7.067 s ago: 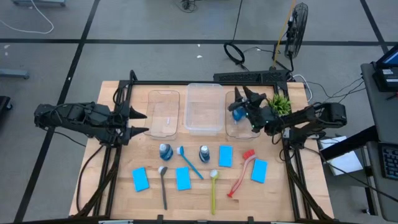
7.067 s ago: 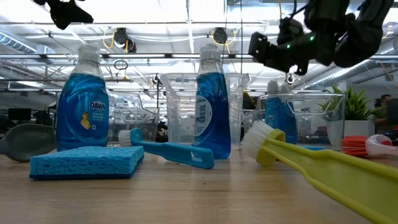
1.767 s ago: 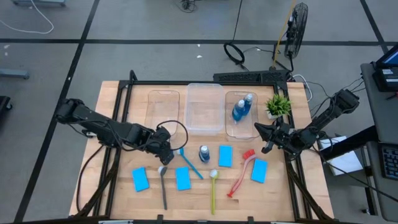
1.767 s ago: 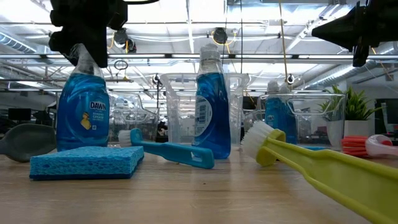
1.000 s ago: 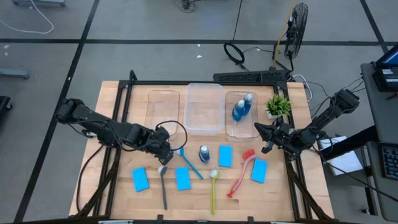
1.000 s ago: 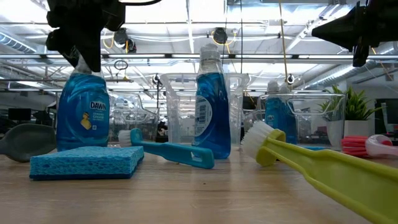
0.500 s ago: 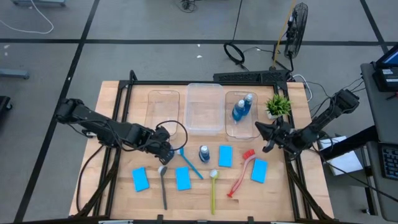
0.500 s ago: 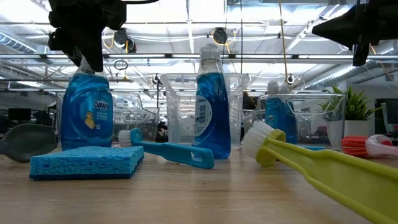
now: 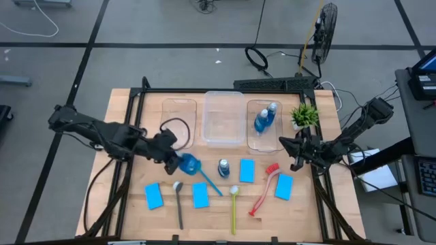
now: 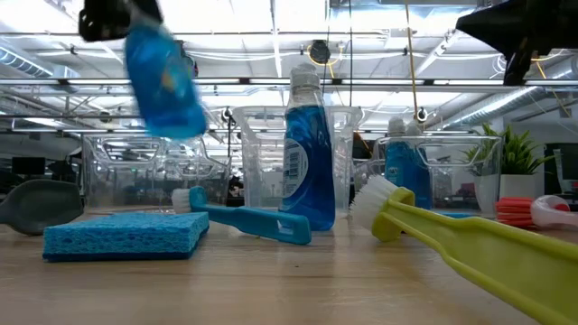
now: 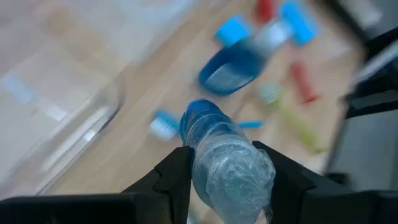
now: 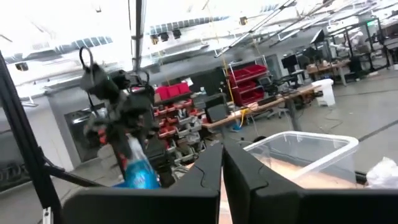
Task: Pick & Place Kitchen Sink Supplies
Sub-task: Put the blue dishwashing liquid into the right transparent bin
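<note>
high view shows the worktop point(image 9: 122, 211) with three clear tubs point(image 9: 223, 119) beyond the left hand point(image 9: 173, 162), likely the drop spots. that hand's fingers clamp a dish soap bottle point(image 9: 189, 163), tilted, raised off the wood. right hand point(image 9: 289, 151) waits pinched together beside the potted plant point(image 9: 305, 114).

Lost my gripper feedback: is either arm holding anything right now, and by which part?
The left gripper holds a blue bottle by its cap end, lifted off the table and tilted. The right gripper holds nothing.
</note>
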